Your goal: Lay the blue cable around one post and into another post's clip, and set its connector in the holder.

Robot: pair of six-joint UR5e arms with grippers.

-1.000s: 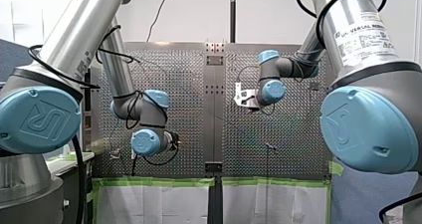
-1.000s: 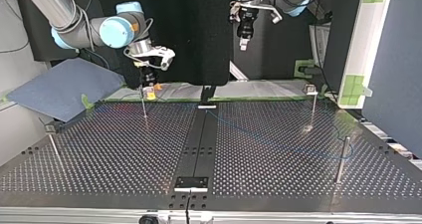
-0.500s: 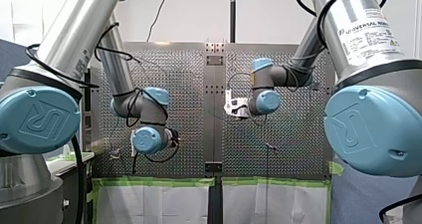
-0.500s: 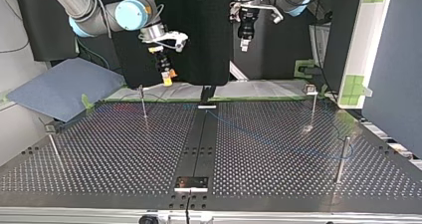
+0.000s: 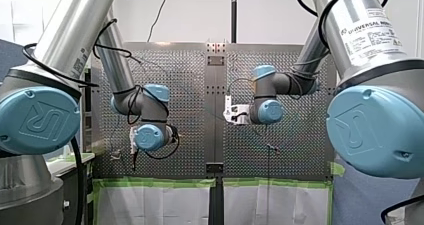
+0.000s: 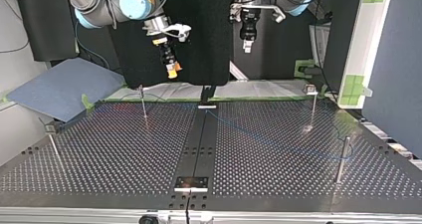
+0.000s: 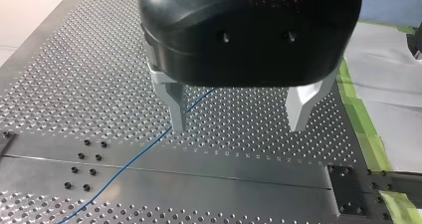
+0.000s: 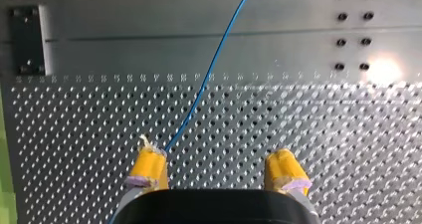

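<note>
Top view showed four posts on the perforated table [image 6: 99, 159]. Three were thin: the rear-left post [image 6: 143, 104], the left-edge post [image 6: 53, 149] and the rear-right post [image 6: 313, 109]. The fourth, the thick post [image 6: 341, 160], stood at the view's right. One blue cable [image 6: 259, 140] lay flat on the table, running from the rear-left post over the centre strip [image 6: 199, 144] near the far edge across to the thick post; whether it wrapped that post could not be told.

Two grippers hung above the table's far side, well apart from each other. My right gripper [image 6: 172, 73], with two yellow pads [image 8: 148, 165], was spread wide and held nothing, and the cable passed on the table just beside one pad. My left gripper [image 7: 239, 119] had its two metal fingers [image 7: 176, 107] parted and empty, with the cable on the table beneath one finger.
</note>
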